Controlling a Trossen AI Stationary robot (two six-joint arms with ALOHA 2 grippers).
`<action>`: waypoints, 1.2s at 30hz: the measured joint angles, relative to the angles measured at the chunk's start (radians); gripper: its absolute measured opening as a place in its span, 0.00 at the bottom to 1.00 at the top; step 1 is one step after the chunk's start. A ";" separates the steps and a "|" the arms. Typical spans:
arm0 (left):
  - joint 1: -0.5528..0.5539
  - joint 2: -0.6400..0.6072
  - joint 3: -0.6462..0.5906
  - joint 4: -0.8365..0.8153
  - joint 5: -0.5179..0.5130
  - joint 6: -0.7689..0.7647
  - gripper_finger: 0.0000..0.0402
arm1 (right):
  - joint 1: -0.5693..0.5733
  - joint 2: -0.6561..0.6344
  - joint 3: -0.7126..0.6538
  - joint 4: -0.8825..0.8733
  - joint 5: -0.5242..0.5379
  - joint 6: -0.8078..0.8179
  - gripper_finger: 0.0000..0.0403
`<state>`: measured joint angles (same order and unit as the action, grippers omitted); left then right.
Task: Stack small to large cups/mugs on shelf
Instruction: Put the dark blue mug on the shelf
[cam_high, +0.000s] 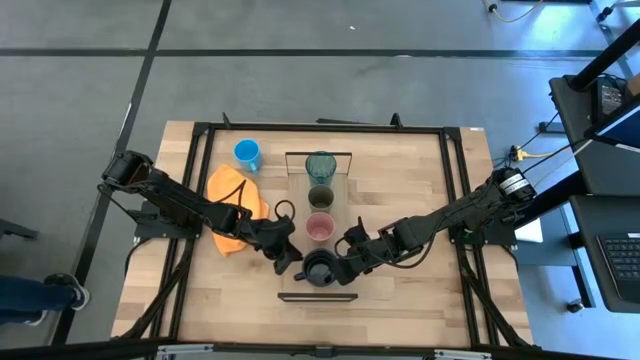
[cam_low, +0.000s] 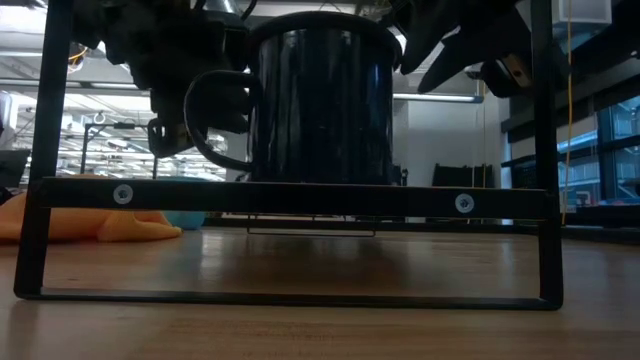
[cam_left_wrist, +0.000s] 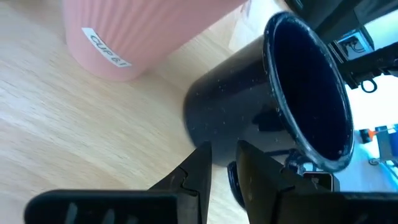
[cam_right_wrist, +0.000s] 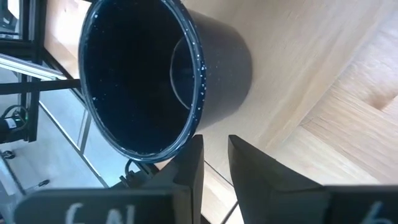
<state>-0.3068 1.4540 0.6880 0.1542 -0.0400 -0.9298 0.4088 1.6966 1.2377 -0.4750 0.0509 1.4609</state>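
The black handled mug (cam_high: 320, 268) stands upright on the near end of the light-wood shelf (cam_high: 338, 180). On the shelf behind it, going toward the far end, stand the pink cup (cam_high: 319, 228), the olive-green cup (cam_high: 320, 195) and the teal tumbler (cam_high: 320, 165). The blue mug (cam_high: 247, 153) stands on the table at the far left. My left gripper (cam_high: 290, 258) is at the black mug's left side, slightly open near its handle. My right gripper (cam_high: 345, 262) is at the mug's right side by the rim, its fingers a narrow gap apart with nothing between them. My left gripper has its two fingers beside the black mug's handle (cam_left_wrist: 232, 180), coming about level from the table's left. The mug stands upright with its base on the shelf (cam_low: 320, 190). My right gripper has one finger (cam_right_wrist: 193, 158) right beside the mug's rim (cam_right_wrist: 180, 138); I cannot tell whether it touches.
An orange cloth (cam_high: 235, 205) lies on the table left of the shelf, under my left arm. The shelf's black end frame (cam_low: 290, 195) stands at the near end, close to the mug. The table's own black frame runs along its edges.
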 joint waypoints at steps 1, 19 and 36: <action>0.001 0.000 0.000 0.007 -0.001 0.000 0.17 | 0.000 0.000 0.000 0.003 0.000 0.000 0.19; 0.010 0.000 0.000 0.044 0.004 0.016 0.17 | -0.022 0.000 0.000 0.002 0.000 -0.001 0.19; 0.071 0.000 -0.001 0.047 0.032 0.069 0.17 | -0.043 0.000 0.000 -0.003 -0.002 -0.006 0.19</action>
<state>-0.2361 1.4540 0.6872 0.2012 -0.0078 -0.8604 0.3660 1.6966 1.2377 -0.4782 0.0493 1.4545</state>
